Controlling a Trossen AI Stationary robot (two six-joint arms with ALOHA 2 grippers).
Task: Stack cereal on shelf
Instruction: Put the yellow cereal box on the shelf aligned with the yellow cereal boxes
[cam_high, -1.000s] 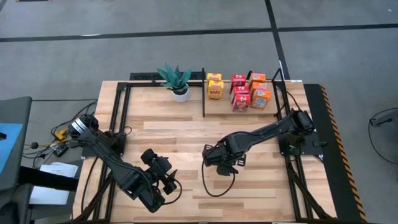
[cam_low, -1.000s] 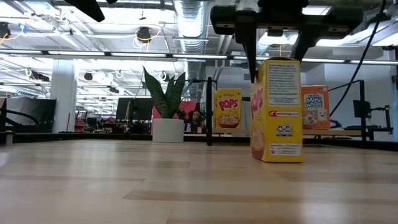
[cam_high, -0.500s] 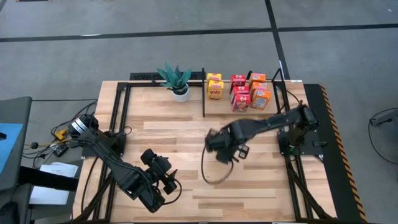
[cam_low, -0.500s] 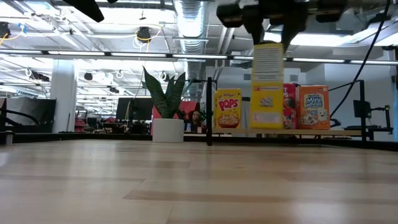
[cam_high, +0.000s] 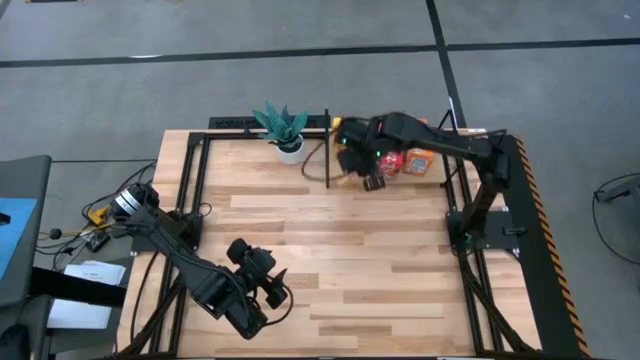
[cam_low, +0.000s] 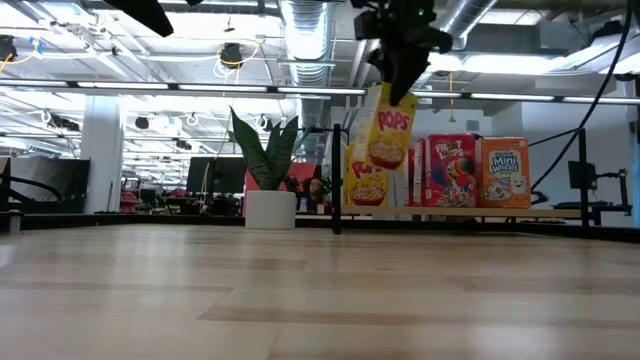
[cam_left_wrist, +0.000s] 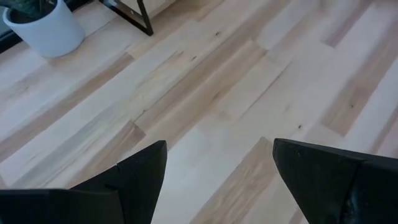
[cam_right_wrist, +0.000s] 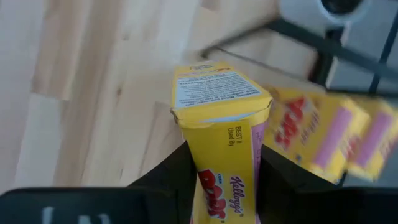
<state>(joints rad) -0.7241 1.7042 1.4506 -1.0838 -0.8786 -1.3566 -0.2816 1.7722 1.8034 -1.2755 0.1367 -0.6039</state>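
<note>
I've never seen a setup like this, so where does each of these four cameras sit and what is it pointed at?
High: overhead, straight down; both arms and the table show.
Low: at tabletop height, level toward the shelf; the right claw hangs in from above.
Left wrist: on the waiting left arm, facing bare wood; left claw open.
Right wrist: its claw grips a yellow cereal box.
Shared: that box, also in the low view.

Your right arm reaches across to the far middle of the table, its right gripper (cam_high: 352, 158) raised well above the surface, fingers clamped on a load. Your left arm lies folded at the near left, left gripper (cam_high: 276, 291) low, fingers (cam_left_wrist: 134, 180) spread apart
</note>
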